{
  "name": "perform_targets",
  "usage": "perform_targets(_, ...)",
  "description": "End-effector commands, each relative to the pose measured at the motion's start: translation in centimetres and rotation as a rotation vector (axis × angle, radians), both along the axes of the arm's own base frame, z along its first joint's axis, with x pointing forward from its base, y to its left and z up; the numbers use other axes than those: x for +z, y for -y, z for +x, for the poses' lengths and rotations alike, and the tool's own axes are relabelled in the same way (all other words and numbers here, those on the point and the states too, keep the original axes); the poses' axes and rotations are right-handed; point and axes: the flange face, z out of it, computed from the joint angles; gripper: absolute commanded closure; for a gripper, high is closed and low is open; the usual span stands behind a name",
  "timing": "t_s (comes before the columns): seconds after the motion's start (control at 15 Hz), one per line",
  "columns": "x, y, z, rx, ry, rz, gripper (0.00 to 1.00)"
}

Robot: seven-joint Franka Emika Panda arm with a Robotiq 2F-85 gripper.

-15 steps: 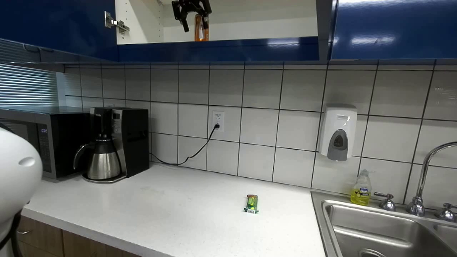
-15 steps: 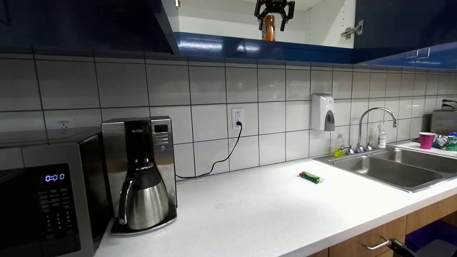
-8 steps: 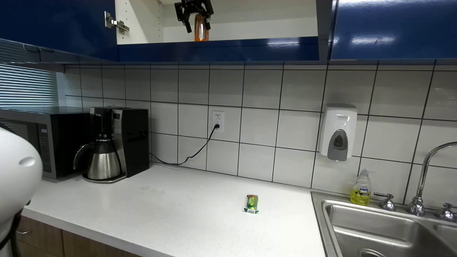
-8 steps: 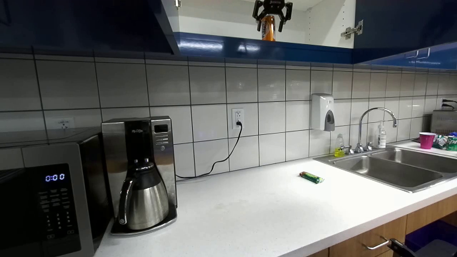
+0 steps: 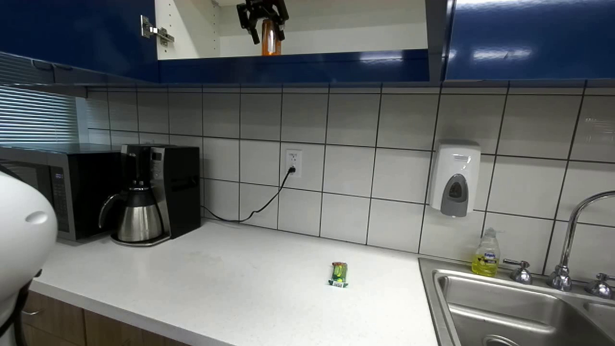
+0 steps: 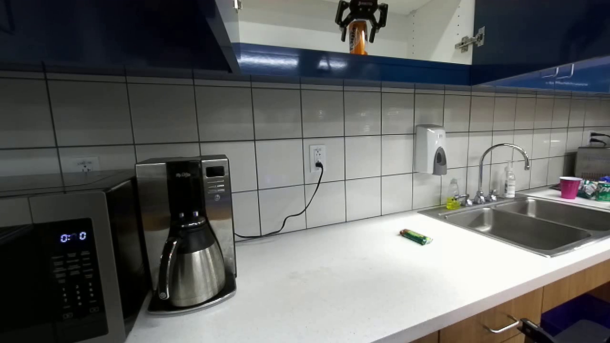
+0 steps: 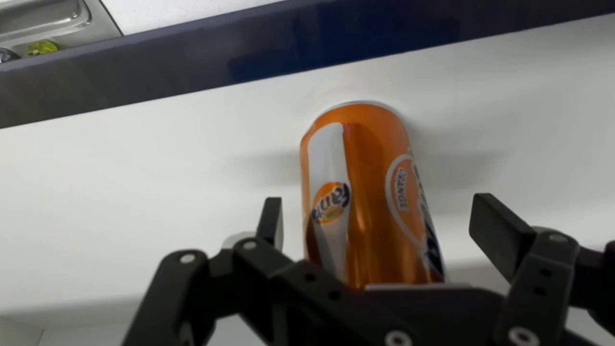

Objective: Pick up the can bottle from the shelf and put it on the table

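The gripper has shifted better astride the can near the shelf's front edge, jaws spread (nothing held); grasping seems next.

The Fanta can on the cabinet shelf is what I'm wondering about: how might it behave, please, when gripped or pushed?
The Fanta can looks glossy and smooth, so a loose grip may slip. Upright and slim, it would probably tip if the end effector pushed it near the top. Its round body could well roll once toppled.
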Motion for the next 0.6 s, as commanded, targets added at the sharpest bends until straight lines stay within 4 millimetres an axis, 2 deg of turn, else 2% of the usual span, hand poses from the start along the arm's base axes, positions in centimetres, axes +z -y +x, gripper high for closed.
perform_targets(0.0,0.58,-0.31,0.38,-0.020,0.023,-0.005,0.25)
perform_targets(0.07,0.60,-0.30,0.40,-0.021,0.024,-0.002,0.26)
perform_targets(0.33,0.59,-0.35,0.56,-0.019,0.027,-0.002,0.58)
perform_targets(0.4,0.61,-0.39,0.56,-0.018,0.028,-0.002,0.62)
perform_targets(0.53,0.54,-0.46,0.57,-0.017,0.025,-0.001,0.62)
